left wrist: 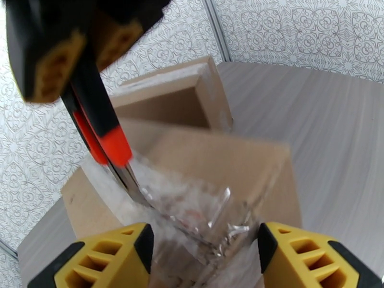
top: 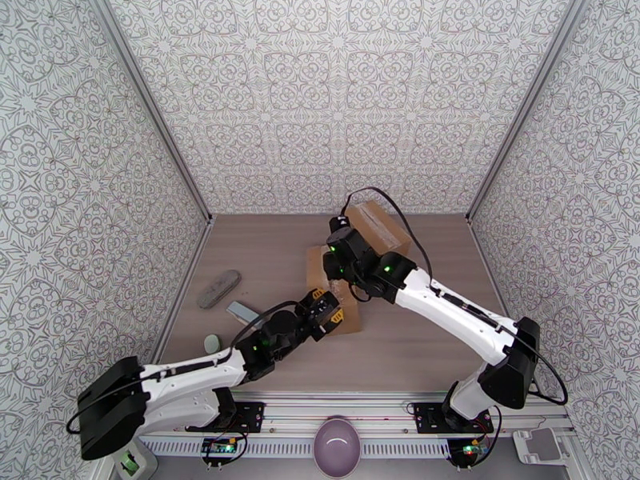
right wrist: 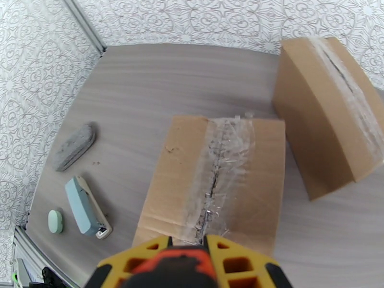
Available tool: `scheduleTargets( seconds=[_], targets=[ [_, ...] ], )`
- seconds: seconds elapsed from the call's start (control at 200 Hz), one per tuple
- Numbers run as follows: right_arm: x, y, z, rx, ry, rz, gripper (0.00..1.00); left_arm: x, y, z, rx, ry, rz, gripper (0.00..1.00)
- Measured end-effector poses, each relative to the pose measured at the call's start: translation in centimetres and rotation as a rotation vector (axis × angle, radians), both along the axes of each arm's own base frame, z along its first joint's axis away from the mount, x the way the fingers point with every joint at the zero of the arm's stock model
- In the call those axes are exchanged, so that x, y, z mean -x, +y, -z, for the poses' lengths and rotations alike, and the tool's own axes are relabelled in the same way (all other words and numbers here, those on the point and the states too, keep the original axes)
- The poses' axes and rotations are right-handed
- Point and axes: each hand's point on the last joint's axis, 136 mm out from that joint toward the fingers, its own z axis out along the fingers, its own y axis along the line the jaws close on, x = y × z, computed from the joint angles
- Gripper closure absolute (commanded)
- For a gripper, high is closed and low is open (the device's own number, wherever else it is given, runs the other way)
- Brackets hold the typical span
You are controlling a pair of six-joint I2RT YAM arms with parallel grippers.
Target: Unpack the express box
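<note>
Wood-grain table (top: 416, 354) and patterned walls surround us; nearest, our left arm lies low and stretched forward from its base. Its left gripper (left wrist: 206, 258) is spread open at the near end of the express box (right wrist: 173, 188), with yellow fingers (left wrist: 115, 255) either side of the crinkled tape seam (right wrist: 216, 174). Our right arm reaches in from the right with elbow bent and wrist tipped down over the box, the right gripper (right wrist: 189, 253) clenched on an orange-and-black pair of scissors whose blades sit in that seam. Farther back we see a second taped carton (right wrist: 326, 106) just beside the box, and a stapler (right wrist: 86, 207) lying well off to the left.
</note>
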Motion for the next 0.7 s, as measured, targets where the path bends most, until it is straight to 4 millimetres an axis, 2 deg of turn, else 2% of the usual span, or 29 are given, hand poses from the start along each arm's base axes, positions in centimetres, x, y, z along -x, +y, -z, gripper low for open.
scheduleTargets(
  seconds=[0.115,0.35,0.58,0.7],
  targets=[
    [0.1,0.7,0.2,-0.014,0.009,-0.021,1.0,0.0,0.0,0.1,-0.022,0.015,-0.004,0.36],
    [0.0,0.9,-0.3,-0.037,0.013,-0.004,1.0,0.1,0.2,2.5,-0.096,0.068,-0.003,0.4],
    [-0.3,0.5,-0.6,-0.039,0.006,0.027,1.0,0.4,-0.2,3.0,-0.109,0.074,0.005,0.41],
    [-0.4,0.2,-0.6,-0.036,0.004,0.045,1.0,0.4,0.1,2.7,-0.102,0.065,-0.008,0.36]
  ],
)
